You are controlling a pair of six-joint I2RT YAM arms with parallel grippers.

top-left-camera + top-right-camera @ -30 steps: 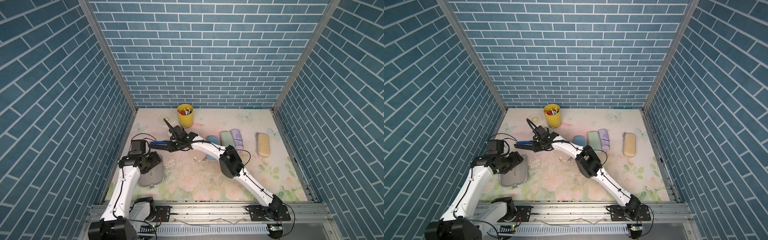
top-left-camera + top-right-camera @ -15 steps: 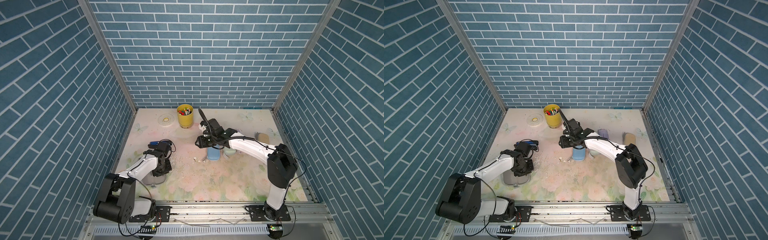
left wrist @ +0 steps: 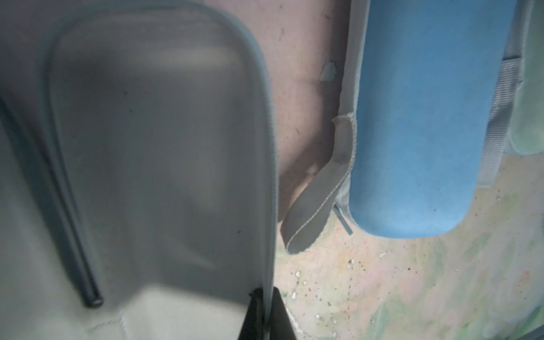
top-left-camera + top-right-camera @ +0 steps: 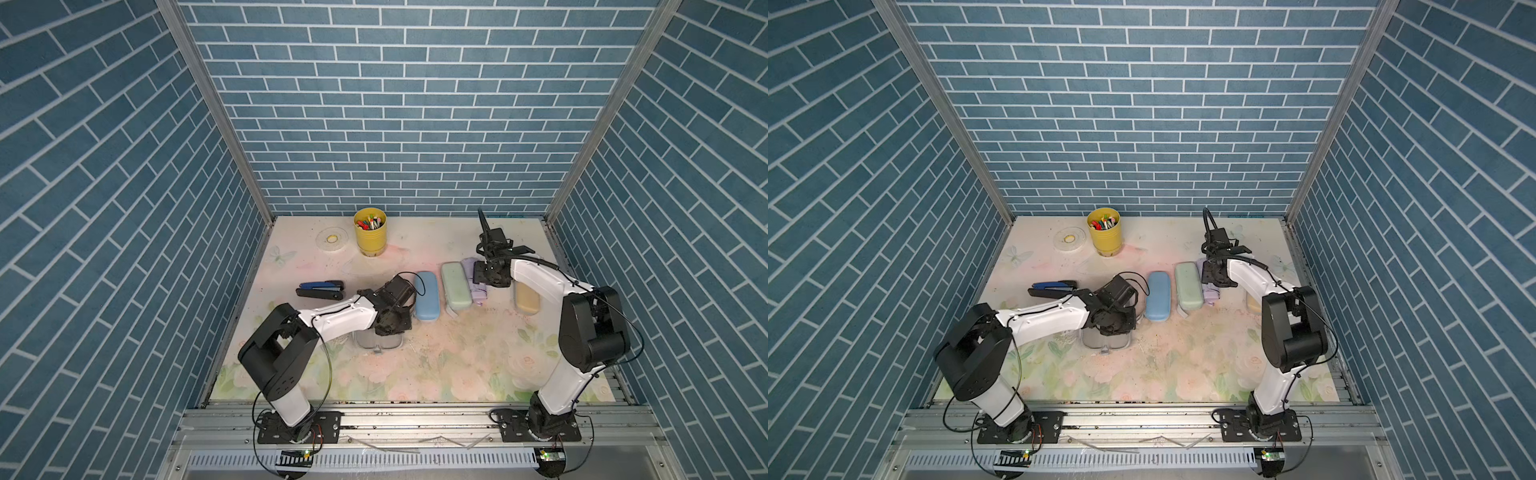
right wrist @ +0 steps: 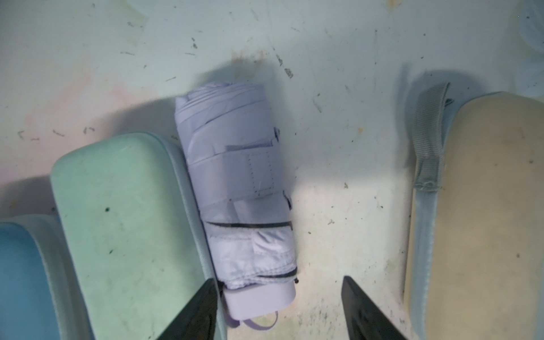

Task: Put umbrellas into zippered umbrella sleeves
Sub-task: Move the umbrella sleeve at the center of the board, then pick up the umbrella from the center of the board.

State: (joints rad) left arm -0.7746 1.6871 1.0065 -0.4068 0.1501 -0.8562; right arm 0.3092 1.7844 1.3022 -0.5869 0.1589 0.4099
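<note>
Left gripper (image 3: 265,290) is clamped on the zip rim of the open grey-lined clamshell sleeve (image 3: 162,162), just beside the closed light blue oblong sleeve (image 3: 426,117). Right gripper (image 5: 278,278) is released, jaws straddling the handle end of the lilac folded fabric umbrella (image 5: 235,176), which touches the closed mint oblong sleeve (image 5: 123,206).

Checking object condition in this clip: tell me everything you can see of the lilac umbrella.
The lilac umbrella is a short folded bundle of thin crinkled fabric, bound by a stitched wrap strap, with a flat cap and a thin loop at one end. It lies flat on the table, outside any sleeve, one long side against the closed mint sleeve. The right gripper hangs open around its capped end; whether a finger touches it is unclear.
</note>
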